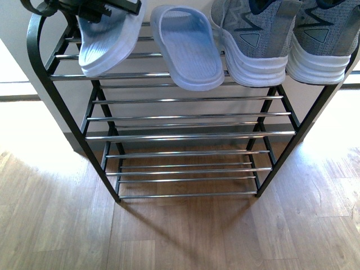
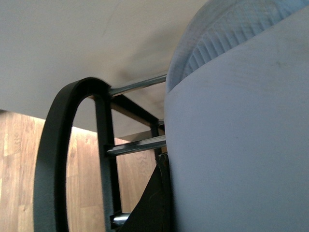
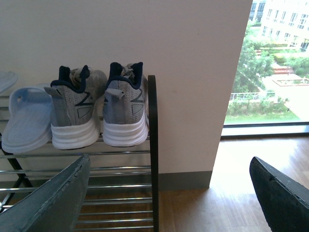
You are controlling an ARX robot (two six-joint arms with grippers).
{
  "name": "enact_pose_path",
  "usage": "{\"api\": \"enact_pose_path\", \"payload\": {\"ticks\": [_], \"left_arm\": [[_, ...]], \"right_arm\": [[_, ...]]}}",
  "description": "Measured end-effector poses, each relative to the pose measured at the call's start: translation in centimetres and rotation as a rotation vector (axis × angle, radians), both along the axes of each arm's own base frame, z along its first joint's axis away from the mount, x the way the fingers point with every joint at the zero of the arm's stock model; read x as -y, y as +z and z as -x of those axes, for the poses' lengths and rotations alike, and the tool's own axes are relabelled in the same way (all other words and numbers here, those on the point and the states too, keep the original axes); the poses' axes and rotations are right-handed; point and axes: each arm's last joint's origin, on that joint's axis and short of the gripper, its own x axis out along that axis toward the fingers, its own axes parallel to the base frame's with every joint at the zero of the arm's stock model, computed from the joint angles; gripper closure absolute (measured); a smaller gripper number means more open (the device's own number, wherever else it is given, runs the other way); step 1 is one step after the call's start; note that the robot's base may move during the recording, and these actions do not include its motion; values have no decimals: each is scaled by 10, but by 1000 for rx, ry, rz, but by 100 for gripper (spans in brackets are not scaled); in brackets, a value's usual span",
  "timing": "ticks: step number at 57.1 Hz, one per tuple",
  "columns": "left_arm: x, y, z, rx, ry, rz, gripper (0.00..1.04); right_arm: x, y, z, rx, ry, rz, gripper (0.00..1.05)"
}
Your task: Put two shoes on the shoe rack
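Front view first: the shoe rack (image 1: 185, 135) stands on the wooden floor (image 1: 180, 236) against a pale wall, and fills the middle of the frame. On its top shelf, along the upper edge of the frame, lie four shoes. At the upper left is a left slide sandal (image 1: 104, 48), tilted, with the left end effector (image 1: 90, 8) dark above it and touching its upper part; the fingers are closed. Beside it, in the upper middle, lies a second slide sandal (image 1: 188, 48), its end hanging over the front bar. At the upper right stand two grey sneakers (image 1: 253, 45), side by side, heels toward the camera. The lower shelves show only chrome bars.

Left wrist view: the pale sandal (image 2: 236, 145) fills the right half of the frame, very close. At the left is the black arched end of the rack (image 2: 58, 145) with two chrome bars going to the sandal.

Right wrist view: the right end effector (image 3: 169, 193) is spread wide, with one dark finger (image 3: 48, 198) at the lower left and the other at the lower right, and nothing between them. The sneakers (image 3: 99, 108) stand at the middle left on the top shelf, next to the black end of the rack (image 3: 153, 154); one sandal (image 3: 26, 121) lies just beside them. A window (image 3: 270, 67) is at the right.
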Motion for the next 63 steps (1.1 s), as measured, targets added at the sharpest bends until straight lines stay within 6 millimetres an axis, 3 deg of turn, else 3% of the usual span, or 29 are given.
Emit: {"api": "enact_pose_path", "payload": {"ticks": [9, 17, 33, 40, 42, 51, 57, 63], "left_arm": [[-14, -10, -6, 17, 34, -31, 103], [-14, -15, -7, 20, 5, -27, 101], [-4, -9, 3, 17, -101, 52, 59], [-9, 21, 20, 47, -106, 115, 39], [-14, 42, 30, 95, -100, 135, 30], [-38, 108, 67, 343, -54, 179, 9], [-58, 134, 99, 659, -4, 280, 26], [-70, 120, 122, 738, 9, 314, 41]], "right_arm": [[0, 0, 0, 0, 0, 0, 9], [0, 0, 0, 0, 0, 0, 9], [0, 0, 0, 0, 0, 0, 9], [0, 0, 0, 0, 0, 0, 9], [0, 0, 0, 0, 0, 0, 9], [0, 0, 0, 0, 0, 0, 9], [0, 0, 0, 0, 0, 0, 9], [0, 0, 0, 0, 0, 0, 9]]}}
